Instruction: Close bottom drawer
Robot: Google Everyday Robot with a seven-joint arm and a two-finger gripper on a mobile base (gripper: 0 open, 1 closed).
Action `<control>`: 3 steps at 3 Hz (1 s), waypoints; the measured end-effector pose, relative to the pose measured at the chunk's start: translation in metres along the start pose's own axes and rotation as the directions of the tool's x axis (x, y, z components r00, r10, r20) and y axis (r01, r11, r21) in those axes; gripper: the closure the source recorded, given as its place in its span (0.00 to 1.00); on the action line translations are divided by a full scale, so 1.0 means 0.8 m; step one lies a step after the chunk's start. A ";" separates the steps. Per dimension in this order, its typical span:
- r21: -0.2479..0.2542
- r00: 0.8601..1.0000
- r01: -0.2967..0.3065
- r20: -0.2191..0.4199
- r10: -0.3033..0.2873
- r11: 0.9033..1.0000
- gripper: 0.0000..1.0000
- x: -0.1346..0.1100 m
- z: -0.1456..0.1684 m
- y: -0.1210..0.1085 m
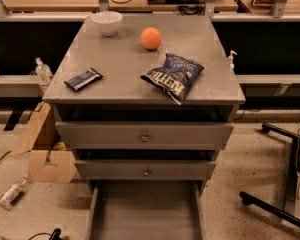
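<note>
The grey cabinet (140,84) stands in the middle of the camera view. Its bottom drawer (145,211) is pulled far out toward me, an empty long flat tray running off the lower edge; its front panel and knob are out of view. The two taller drawer fronts above it, the top one (144,135) and the middle one (146,170), sit nearly shut, each with a small round knob. The gripper is not in view.
On the cabinet top lie a white bowl (107,22), an orange (151,38), a blue chip bag (174,75) and a dark snack bar (83,79). Cardboard (45,154) and a bottle (11,193) lie on the floor at left; a chair base (285,184) stands at right.
</note>
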State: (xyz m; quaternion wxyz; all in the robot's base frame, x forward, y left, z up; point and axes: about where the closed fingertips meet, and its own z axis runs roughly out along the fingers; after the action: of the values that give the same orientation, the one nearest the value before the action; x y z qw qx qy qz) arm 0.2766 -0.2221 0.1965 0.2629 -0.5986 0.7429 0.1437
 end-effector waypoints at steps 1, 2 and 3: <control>-0.020 0.998 0.011 0.060 -0.009 1.000 1.00 0.022 0.075 -0.007; -0.029 0.996 0.021 0.087 -0.018 0.999 1.00 0.037 0.128 -0.034; -0.029 0.996 0.024 0.091 -0.021 0.999 1.00 0.040 0.135 -0.034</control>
State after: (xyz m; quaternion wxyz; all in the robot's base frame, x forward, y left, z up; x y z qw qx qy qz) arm 0.3221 -0.1976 0.0929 0.2889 -0.6037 0.7212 0.1788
